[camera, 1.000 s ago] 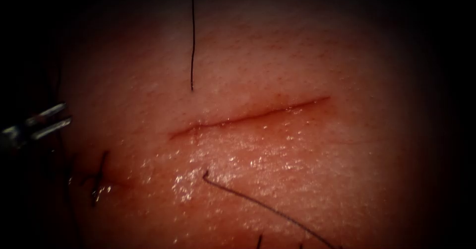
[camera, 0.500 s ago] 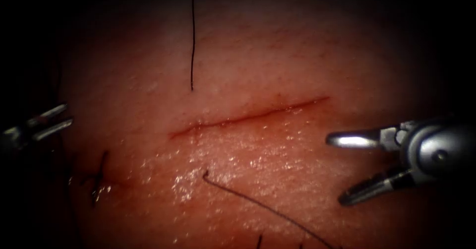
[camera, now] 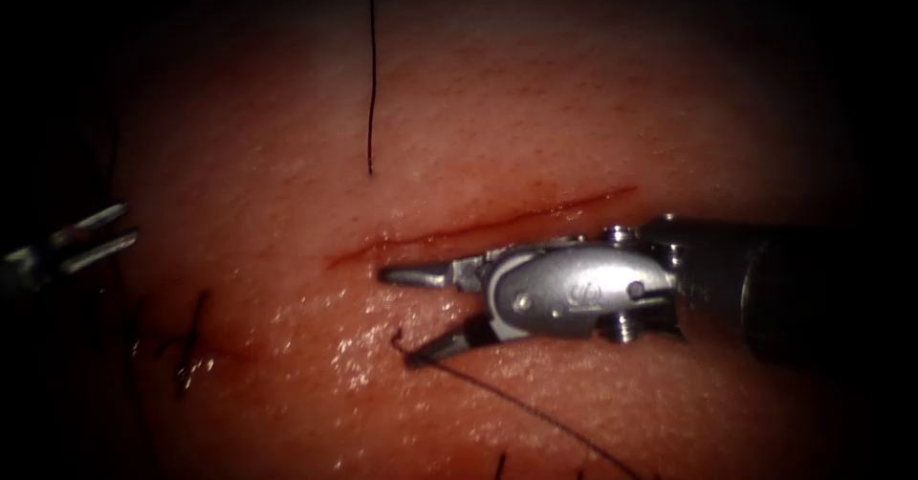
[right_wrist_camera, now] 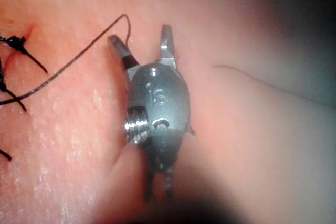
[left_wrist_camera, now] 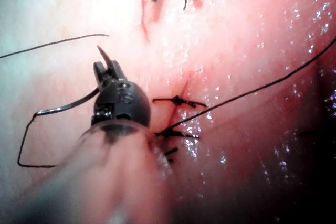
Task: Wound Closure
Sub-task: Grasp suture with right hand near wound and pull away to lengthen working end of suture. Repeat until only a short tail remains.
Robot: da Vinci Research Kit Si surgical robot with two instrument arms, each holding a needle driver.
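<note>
The left tool (left_wrist_camera: 108, 66) is gripping the needle (left_wrist_camera: 103, 54), its curve mostly in view. The right tool (camera: 406, 316) is gaping wide, empty, beside a thread end (camera: 397, 338) below the cut (camera: 478, 224).

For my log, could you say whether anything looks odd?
A thread end lies loose below the cut, by the open, empty right end effector. The left end effector holds the needle near its tip, off the tissue.

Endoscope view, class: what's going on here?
The right tool hangs open over the tissue, its jaws astride a loose thread end just below the cut; it holds nothing. The left tool, off to the left, grips the needle near its point, clear of the tissue.
</note>
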